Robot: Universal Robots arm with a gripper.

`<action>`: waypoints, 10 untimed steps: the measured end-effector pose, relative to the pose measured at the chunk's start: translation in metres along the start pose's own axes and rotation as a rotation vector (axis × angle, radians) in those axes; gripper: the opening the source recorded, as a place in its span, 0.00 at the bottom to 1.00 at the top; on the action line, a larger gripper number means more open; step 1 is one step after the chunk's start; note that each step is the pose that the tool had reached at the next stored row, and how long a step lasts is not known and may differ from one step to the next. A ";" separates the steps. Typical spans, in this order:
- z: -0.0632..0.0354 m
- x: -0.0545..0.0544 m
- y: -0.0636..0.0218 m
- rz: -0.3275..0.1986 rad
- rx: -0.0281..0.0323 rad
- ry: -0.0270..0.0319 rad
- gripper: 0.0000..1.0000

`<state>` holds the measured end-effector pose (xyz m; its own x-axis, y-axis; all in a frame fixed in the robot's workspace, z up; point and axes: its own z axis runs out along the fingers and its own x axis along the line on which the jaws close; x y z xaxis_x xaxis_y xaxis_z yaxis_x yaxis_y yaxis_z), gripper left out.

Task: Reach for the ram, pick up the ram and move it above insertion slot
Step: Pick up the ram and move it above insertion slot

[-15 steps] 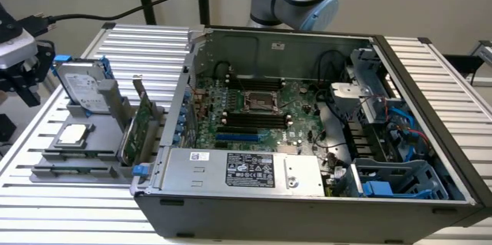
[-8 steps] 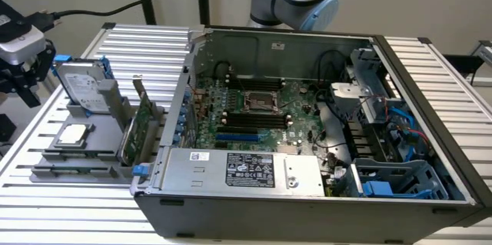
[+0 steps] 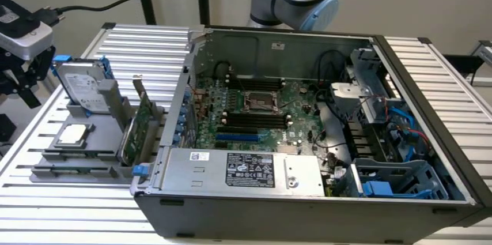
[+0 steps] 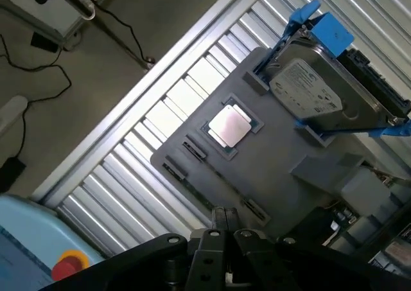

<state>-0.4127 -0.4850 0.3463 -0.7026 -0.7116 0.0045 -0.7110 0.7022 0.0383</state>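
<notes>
On the slatted metal table, your gripper hovers over the gray holder; it is shut. The ram sits edge-on in the groove nearest the gripper and is hard to make out. Beyond it are a processor and then a hard drive. The exterior view adds the open computer case.

nothing readable: the black label on the power supply, at 6 o'clock in the case, and the white label on the hard drive carry print too small to make out.
</notes>
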 end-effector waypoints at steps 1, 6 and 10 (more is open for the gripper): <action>0.0001 0.000 0.0000 -0.018 0.0001 0.0007 0.11; 0.0009 0.000 0.0000 -0.109 0.0005 0.0042 0.11; 0.0015 0.000 -0.0001 -0.182 0.0008 0.0069 0.11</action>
<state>-0.4127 -0.4850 0.3448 -0.5621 -0.8271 0.0044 -0.8264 0.5618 0.0383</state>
